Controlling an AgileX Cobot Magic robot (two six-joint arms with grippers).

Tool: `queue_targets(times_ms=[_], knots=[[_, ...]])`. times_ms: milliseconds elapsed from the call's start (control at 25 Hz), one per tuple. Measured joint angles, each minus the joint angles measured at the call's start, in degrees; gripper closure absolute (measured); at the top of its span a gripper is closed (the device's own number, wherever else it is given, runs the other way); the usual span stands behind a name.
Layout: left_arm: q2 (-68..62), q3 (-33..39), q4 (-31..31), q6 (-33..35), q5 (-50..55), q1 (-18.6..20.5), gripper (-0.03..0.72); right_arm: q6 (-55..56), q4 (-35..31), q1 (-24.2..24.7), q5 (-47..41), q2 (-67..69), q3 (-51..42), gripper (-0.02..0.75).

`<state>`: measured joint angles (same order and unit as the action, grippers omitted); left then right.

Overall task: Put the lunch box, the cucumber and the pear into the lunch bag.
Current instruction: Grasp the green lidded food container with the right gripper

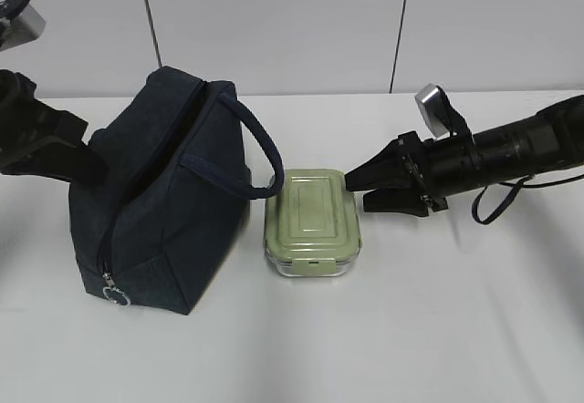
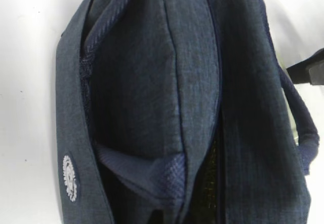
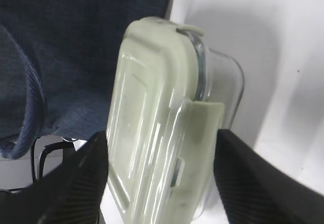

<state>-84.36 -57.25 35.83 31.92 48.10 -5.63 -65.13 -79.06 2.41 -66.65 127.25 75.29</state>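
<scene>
My right gripper [image 1: 351, 182] sits at the right side of the lunch box [image 1: 312, 223], its fingers spread wide; in the right wrist view one finger [image 3: 76, 183] lies on one side of the sage-green lid and the other on the opposite side, both close to it, though I cannot tell whether either touches. The lunch box rests flat on the white table [image 1: 438, 330], just beside the lunch bag [image 1: 160, 193], whose loop handle [image 1: 260, 152] arches over toward the box's far corner. My left arm reaches in to the bag's left side, and my left fingers are pressed together, out of sight. The left wrist view looks down on the bag's navy fabric and its round white badge [image 2: 69, 177].
</scene>
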Motion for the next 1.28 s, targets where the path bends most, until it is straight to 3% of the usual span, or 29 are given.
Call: queue_targets(times_ms=[200,400,840,1080,1280], knots=[[0.0,0.0,0.0,0.0,0.0,0.0,0.686,1.69,2.18,0.0,-0.11,0.0,1.31,0.22],[0.0,0.0,0.07,0.0,-0.06,0.0,0.686,2.51,2.32,0.0,-0.11,1.69,1.55,0.132],[0.0,0.0,0.07,0.0,-0.1,0.0,0.686,2.7,1.98,-4.47,0.01,3.25,1.69,0.125],[0.0,0.0,0.07,0.0,-0.12,0.0,0.686,2.7,1.98,-5.58,0.01,3.25,1.69,0.175],[0.0,0.0,0.07,0.0,-0.12,0.0,0.686,2.87,2.49,-5.58,1.2,3.25,1.69,0.293]])
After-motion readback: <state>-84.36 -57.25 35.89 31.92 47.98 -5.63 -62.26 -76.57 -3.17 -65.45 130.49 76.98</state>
